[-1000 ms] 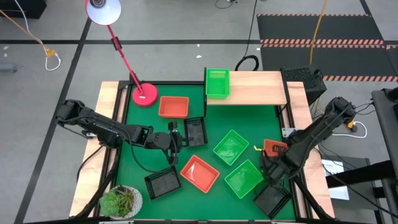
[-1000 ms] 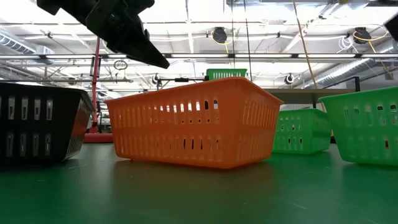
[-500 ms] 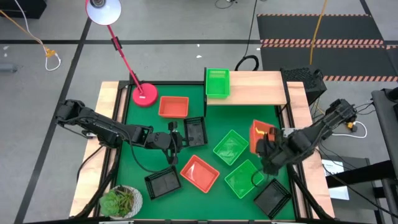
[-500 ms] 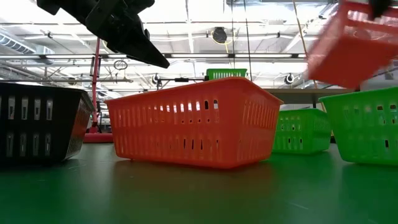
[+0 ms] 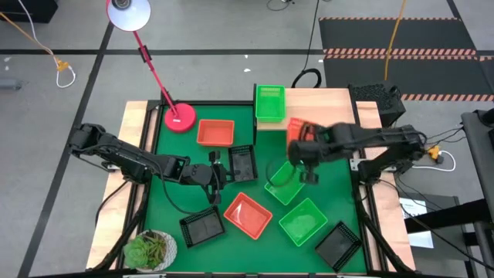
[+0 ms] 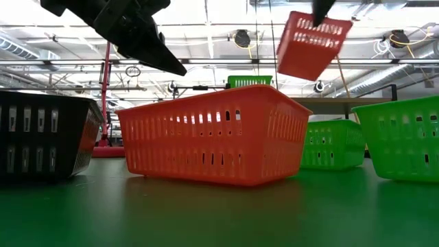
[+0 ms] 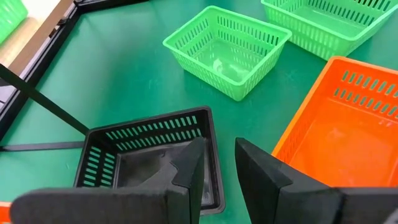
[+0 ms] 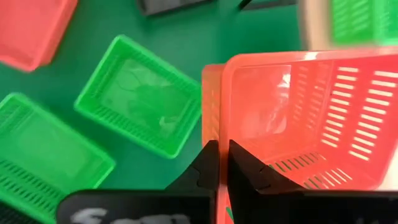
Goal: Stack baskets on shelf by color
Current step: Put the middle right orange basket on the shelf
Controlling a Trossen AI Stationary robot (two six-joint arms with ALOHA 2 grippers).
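Observation:
My right gripper [image 5: 305, 147] is shut on an orange basket [image 5: 296, 128] and holds it in the air just before the near edge of the light-wood shelf [image 5: 324, 110]. One green basket [image 5: 269, 103] stands on the shelf's left end. My left gripper [image 5: 218, 171] hovers narrowly open above the table, beside a black basket [image 5: 243, 162]. On the green tabletop rest two more orange baskets [image 5: 215, 133] [image 5: 248, 215], two green baskets [image 5: 285, 184] [image 5: 302, 222] and three black baskets [image 5: 202, 228] [image 5: 337, 245]. My right gripper pinches one side wall of the orange basket at its rim [image 8: 219, 134], one finger [image 8: 247, 174] inside the basket and one outside. The basket is lifted clear of the table and hangs tilted below the gripper [image 6: 312, 44].
A red lamp base [image 5: 179, 117] with its slanted stem stands at the table's far left corner. A potted plant [image 5: 150, 249] sits at the near left corner. The shelf's middle and right show bare wood. Wooden rails [image 5: 133, 154] border the table's sides.
My right gripper has carried the orange basket from the table's near right part up and toward the far edge and left, over the green baskets, to the front of the shelf. The basket has risen well above the other baskets.

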